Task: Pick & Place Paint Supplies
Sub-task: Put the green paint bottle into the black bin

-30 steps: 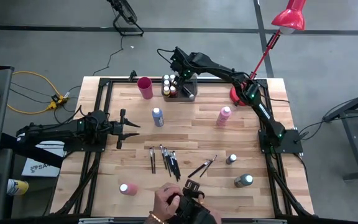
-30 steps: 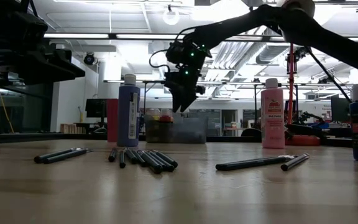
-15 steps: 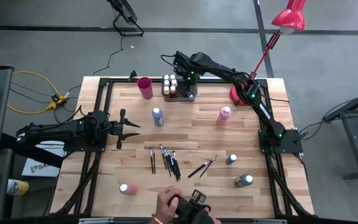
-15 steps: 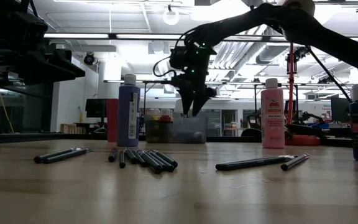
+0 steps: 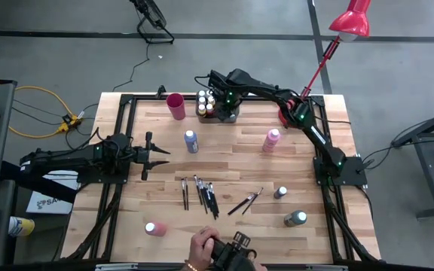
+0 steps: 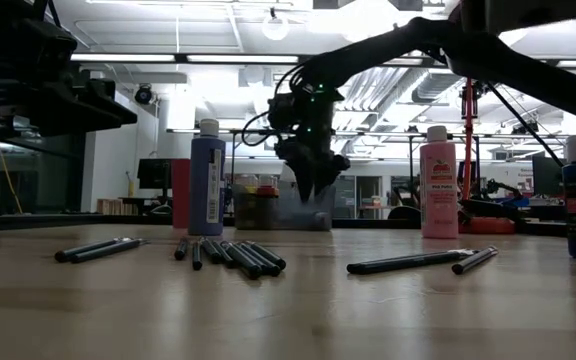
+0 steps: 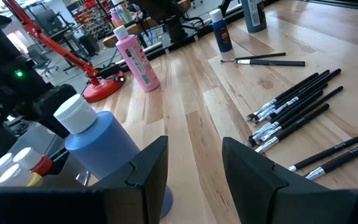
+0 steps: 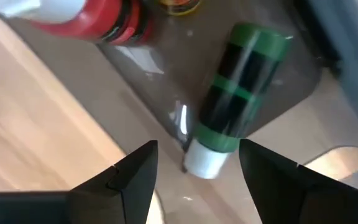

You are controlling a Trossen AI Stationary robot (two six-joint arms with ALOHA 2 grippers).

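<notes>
Right gripper over the grey tray, a green bottle lying inside

We see the right gripper [image 8: 194, 171] spread wide and empty above the grey tray [image 8: 272, 118], where a green paint bottle [image 8: 235, 102] lies on its side. Our left gripper [image 5: 151, 156] waits half-spread near the blue bottle [image 5: 191, 141]; paintbrushes [image 5: 202, 194] lie mid-table.

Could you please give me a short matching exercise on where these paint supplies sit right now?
Things:
1. green paint bottle with a white cap
2. pink paint bottle
3. cluster of dark-handled paintbrushes
4. red cylindrical cup

Places:
A. at the table's far edge, left of the grey tray
B. lying inside the tray
C. flat mid-table
D. upright, right of centre

Pairs: 1-B, 2-D, 3-C, 4-A
</notes>
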